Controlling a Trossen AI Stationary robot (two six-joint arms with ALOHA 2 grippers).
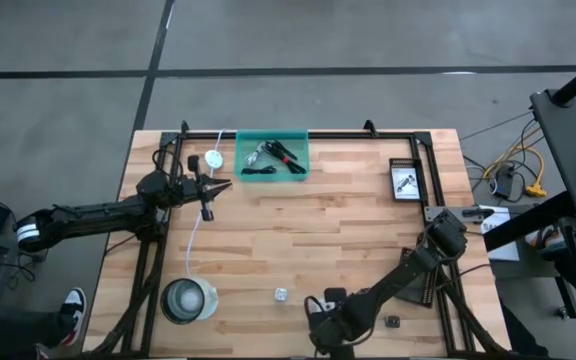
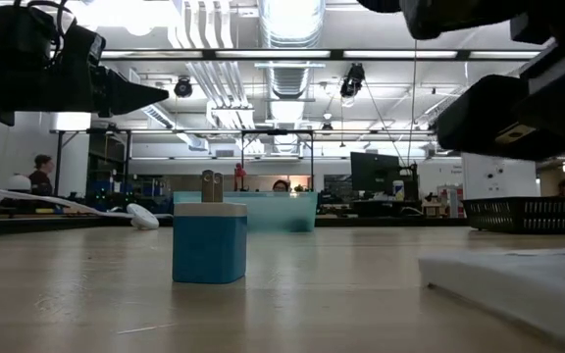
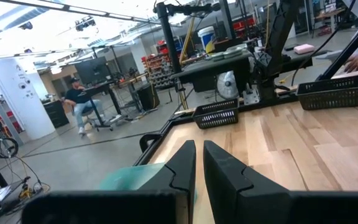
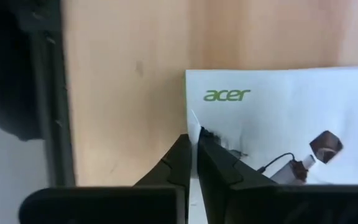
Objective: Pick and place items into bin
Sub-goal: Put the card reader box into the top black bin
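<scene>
The teal bin (image 1: 273, 135) stands at the table's far middle and holds a black cable with a red tie (image 1: 286, 156) and a silvery clip (image 1: 262, 153). My left gripper (image 1: 226, 185) hovers shut and empty just left of the bin, pointing right; its wrist view shows the gripper (image 3: 199, 155) above the bin's teal blur (image 3: 129, 177). My right gripper (image 1: 318, 308) is low at the near edge, shut on a white printed card (image 4: 278, 118). A small blue block with metal prongs (image 2: 209, 240) stands on the table (image 1: 280, 295). My right gripper comes from above, pointing down, at the white card's edge beside the "acer" print (image 4: 192, 121). A thin sliver of that edge stands up between the two fingertips. The rest of the card lies flat on the wood (image 2: 518, 279).
A clear round container (image 1: 188, 300) sits near-left, and a white disc (image 1: 213, 158) with its cord lies left of the bin. A black perforated board (image 1: 405, 180) holding a card is far-right. A small dark item (image 1: 392, 322) lies near the right arm. Bare wood fills the middle.
</scene>
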